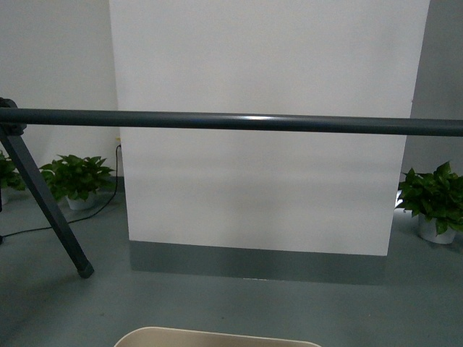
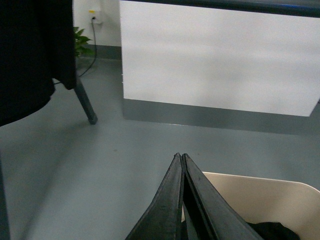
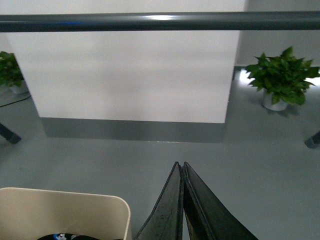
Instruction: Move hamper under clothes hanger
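The clothes hanger's dark grey bar (image 1: pixel 231 121) runs across the front view at mid height, with a slanted leg (image 1: pixel 51 210) at the left. The bar also shows in the right wrist view (image 3: pixel 160 21). The beige hamper's rim (image 1: pixel 217 337) peeks in at the bottom of the front view, on the near side of the bar. My left gripper (image 2: pixel 180 156) is shut and empty beside the hamper's one end (image 2: pixel 260 200). My right gripper (image 3: pixel 180 164) is shut and empty beside the other end (image 3: pixel 65 212). Dark clothes lie inside the hamper (image 2: pixel 272 231).
A white panel with a grey base (image 1: pixel 260 181) stands behind the rack. Potted plants stand at left (image 1: pixel 76 177) and right (image 1: pixel 434 202). A black cable (image 1: pixel 43 225) runs along the floor at left. A dark garment (image 2: pixel 30 55) hangs at the left wrist view's edge.
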You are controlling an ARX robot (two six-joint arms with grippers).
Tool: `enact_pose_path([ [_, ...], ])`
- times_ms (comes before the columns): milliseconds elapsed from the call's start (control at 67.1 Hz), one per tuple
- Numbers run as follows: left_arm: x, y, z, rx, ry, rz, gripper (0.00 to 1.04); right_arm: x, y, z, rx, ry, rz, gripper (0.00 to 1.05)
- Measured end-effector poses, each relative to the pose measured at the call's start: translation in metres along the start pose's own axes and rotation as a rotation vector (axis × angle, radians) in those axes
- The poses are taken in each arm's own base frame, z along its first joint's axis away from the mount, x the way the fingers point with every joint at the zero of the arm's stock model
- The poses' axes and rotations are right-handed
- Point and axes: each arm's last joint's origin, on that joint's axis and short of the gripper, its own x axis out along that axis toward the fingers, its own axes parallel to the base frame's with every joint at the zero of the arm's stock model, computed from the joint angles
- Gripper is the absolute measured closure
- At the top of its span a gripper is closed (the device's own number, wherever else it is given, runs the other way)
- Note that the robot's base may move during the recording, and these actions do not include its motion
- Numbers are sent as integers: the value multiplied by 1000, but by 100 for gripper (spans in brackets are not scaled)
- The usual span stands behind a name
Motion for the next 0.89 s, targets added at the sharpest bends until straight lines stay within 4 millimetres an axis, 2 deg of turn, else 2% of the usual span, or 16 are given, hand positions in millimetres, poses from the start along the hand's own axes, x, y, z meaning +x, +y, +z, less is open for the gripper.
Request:
enact_pose_path([
  [447, -32, 0, -22, 0, -5, -5, 101, -33, -1, -22, 0, -1, 1, 103],
  [895, -47, 1, -31, 1, -26, -4, 101, -48, -1, -36, 0, -10, 2, 103],
])
